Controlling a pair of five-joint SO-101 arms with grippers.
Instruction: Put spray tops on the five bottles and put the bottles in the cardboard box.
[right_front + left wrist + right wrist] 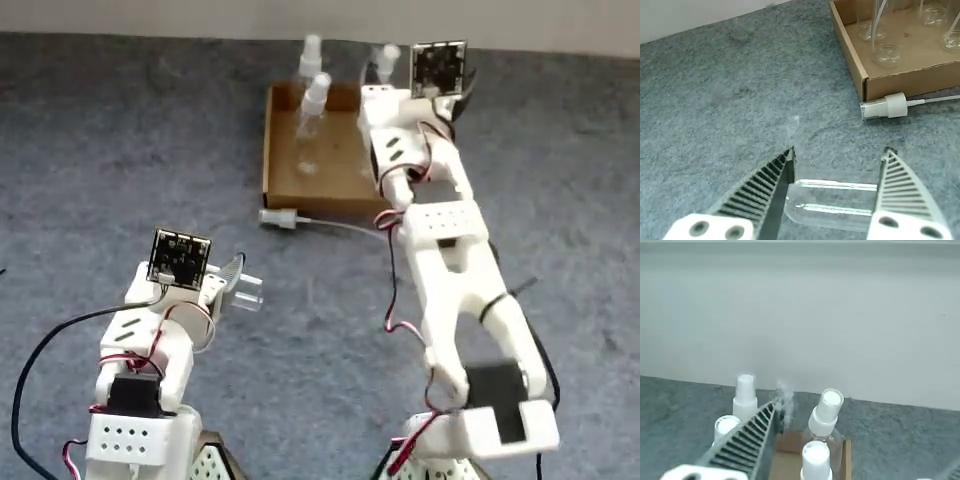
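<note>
Grey felt-like table [120, 150], pale wall [150, 15] behind.

High view: The cardboard box [280, 185] lies at the table's far side. Capped bottles [318, 95] stand upright inside it, and I count three tops here. A loose spray top [278, 218] lies on the table just beside the box's near wall, its thin tube trailing along that wall. My right pincer [462, 95] is above the box's far right corner. My left pincer [235, 282] is low over the near side, well apart from the box, with an uncapped bottle [250, 290] on the table under it.

Left wrist view: My jaws are part open above the uncapped bottle, and it lies crosswise beneath them. Added detail: the clear round bases of the capped bottles rest on the box floor.

Right wrist view: My right jaws stand wide apart. Four white tops can be counted here against the wall, one more than from above.
</note>
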